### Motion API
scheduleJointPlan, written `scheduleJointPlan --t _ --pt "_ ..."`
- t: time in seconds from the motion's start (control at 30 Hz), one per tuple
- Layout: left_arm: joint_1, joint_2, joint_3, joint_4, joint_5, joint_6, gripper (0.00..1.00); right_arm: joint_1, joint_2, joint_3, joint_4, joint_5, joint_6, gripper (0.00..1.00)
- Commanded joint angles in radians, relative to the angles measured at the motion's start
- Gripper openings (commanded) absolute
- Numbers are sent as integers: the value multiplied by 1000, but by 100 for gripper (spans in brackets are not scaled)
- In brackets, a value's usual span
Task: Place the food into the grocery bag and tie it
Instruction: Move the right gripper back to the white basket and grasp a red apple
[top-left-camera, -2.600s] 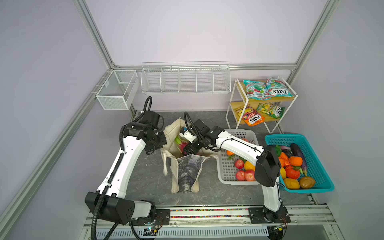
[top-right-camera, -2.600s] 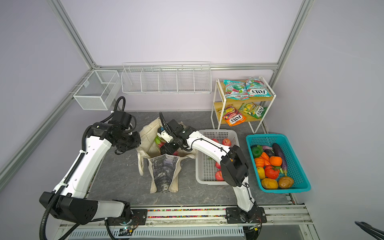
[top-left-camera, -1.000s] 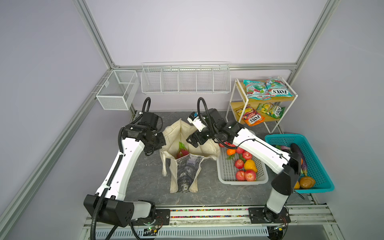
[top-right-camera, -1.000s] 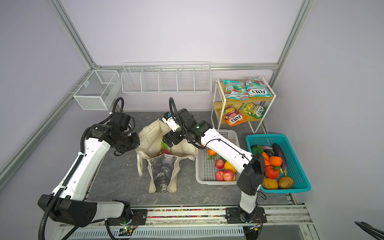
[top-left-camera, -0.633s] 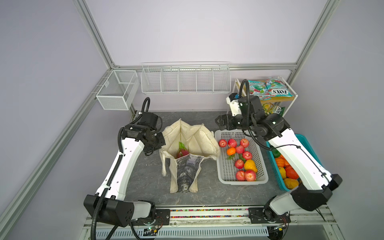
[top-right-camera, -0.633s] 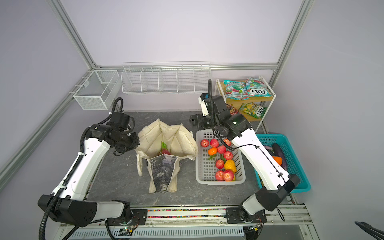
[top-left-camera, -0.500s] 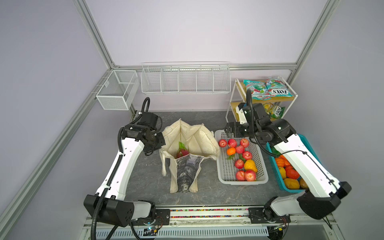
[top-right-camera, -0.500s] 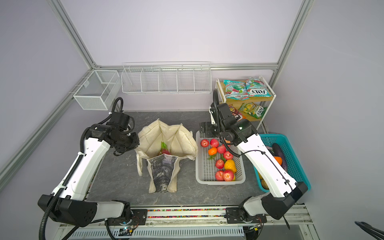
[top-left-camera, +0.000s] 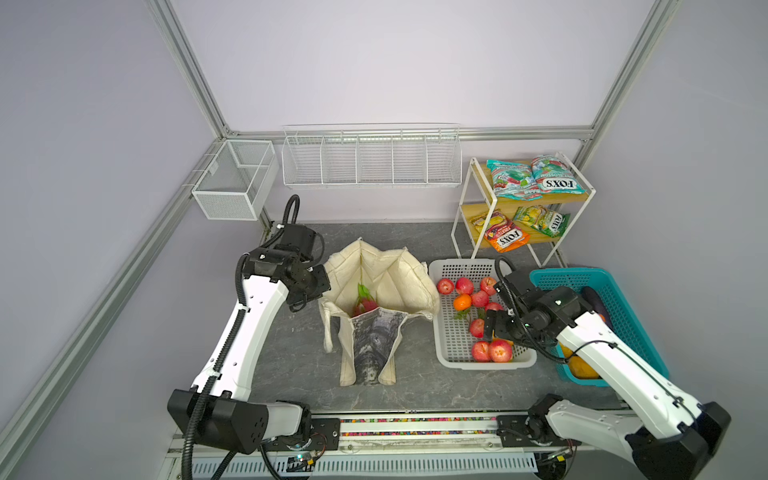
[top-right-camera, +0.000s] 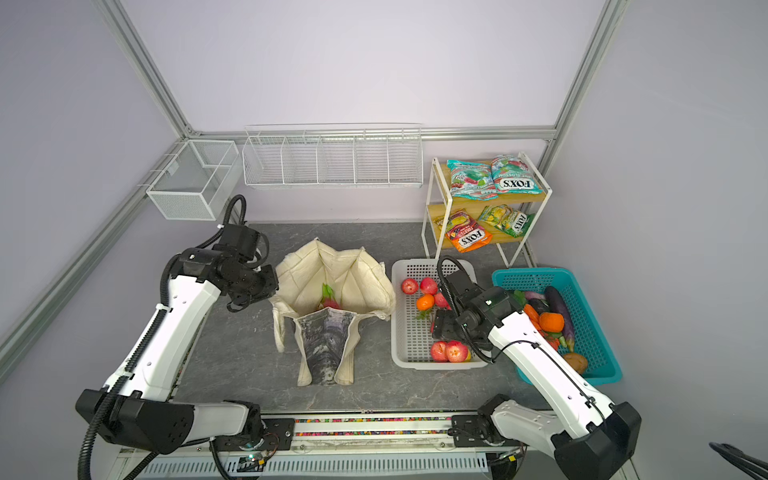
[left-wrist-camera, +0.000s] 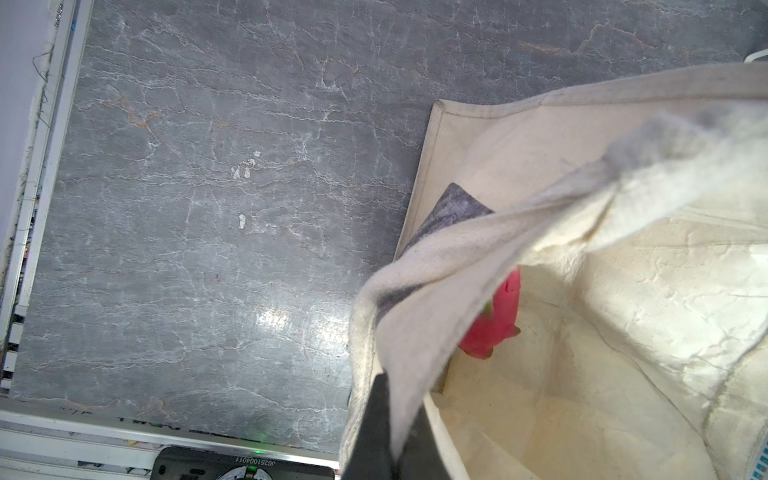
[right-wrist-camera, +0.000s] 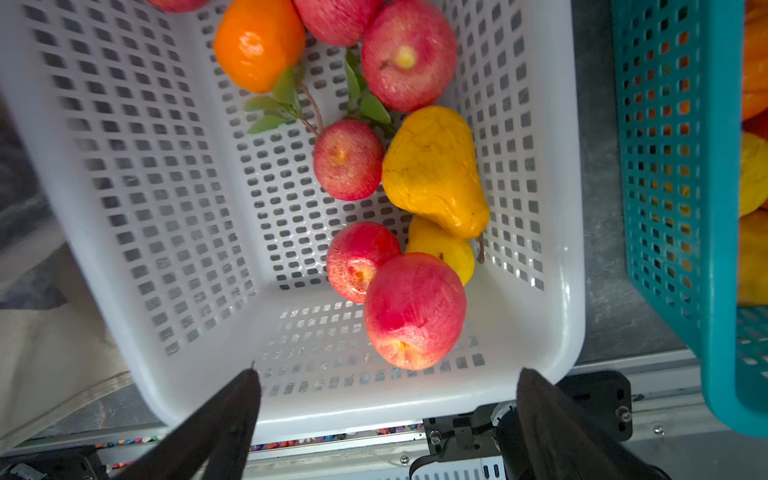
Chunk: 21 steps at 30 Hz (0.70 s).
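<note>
Left claw pinches bag; right claw gapes over apples.

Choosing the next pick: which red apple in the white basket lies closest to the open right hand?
The apple by the white basket's wall on the robot's side, directly ahead of the right hand; the other apples lie farther back.

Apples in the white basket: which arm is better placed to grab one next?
The right arm: its jaws stand wide open over the apples in the white basket. The left arm has its jaws shut on the grocery bag rim.
</note>
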Motion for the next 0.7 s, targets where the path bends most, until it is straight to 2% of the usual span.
scheduleJointPlan --t 0.0,0.2,0.67 --pt "5 -6 -17 -6 6 8 0 -27 11 -37 13 -24 35 97" --pt "5 -7 -21 -3 11 9 0 -68 57 -60 42 -50 15 96" --pt "5 -8 -18 -7 -1 14 0 -76 133 -144 109 -94 5 95"
